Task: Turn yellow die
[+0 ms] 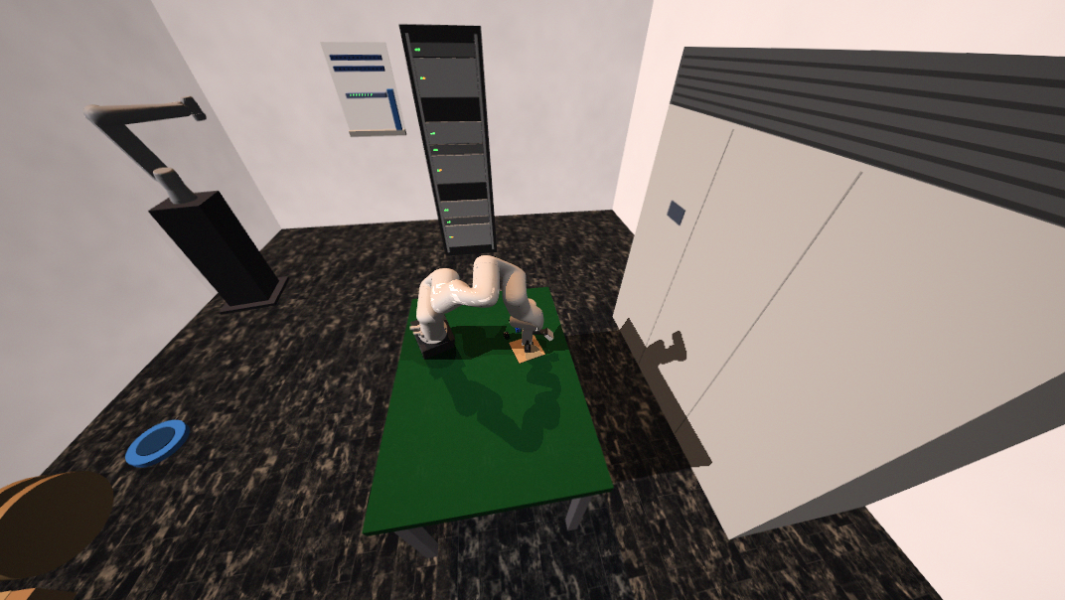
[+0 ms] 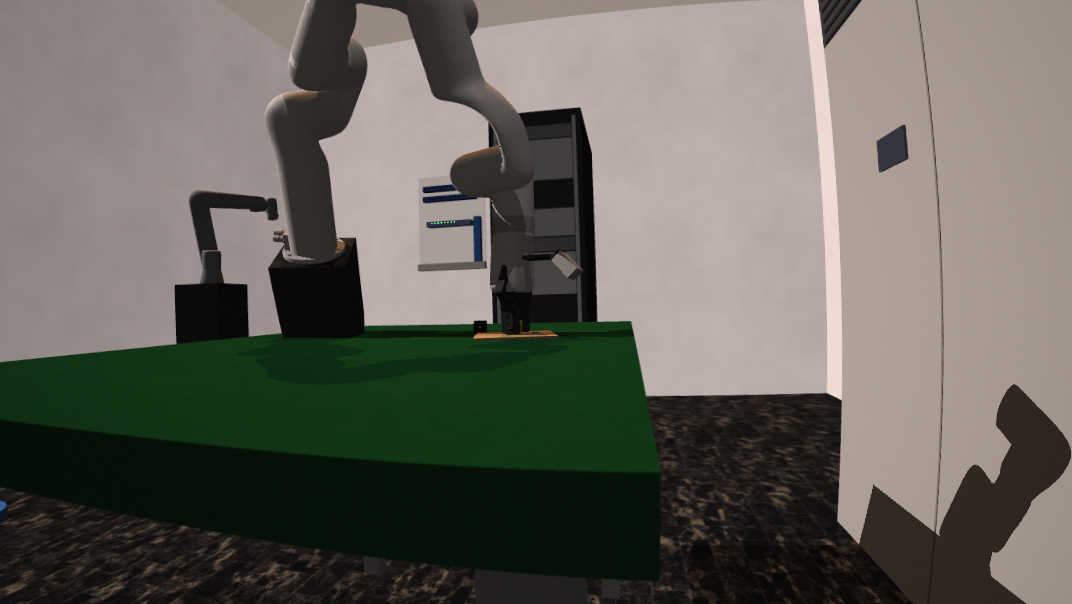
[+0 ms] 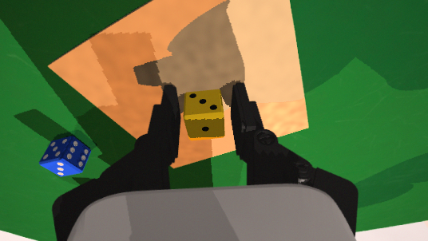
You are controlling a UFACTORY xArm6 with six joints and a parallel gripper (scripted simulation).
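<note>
The yellow die point(image 3: 204, 114) lies on the orange mat point(image 3: 192, 68), three pips on its top face and one pip on the face towards the camera. My gripper point(image 3: 204, 100) is down over it, one black finger on each side of the die with a small gap on both sides, so it is open around the die and not gripping it. The blue die point(image 3: 65, 156) lies on the green table to the left, off the mat; I cannot read its top face for certain. In the top and exterior views the gripper point(image 2: 514, 324) stands low over the mat point(image 2: 516, 335).
The arm's black base point(image 2: 316, 288) stands on the table's far left part. The mat lies near the table's right edge point(image 1: 566, 350). A large beige cabinet point(image 1: 820, 298) stands to the right of the table.
</note>
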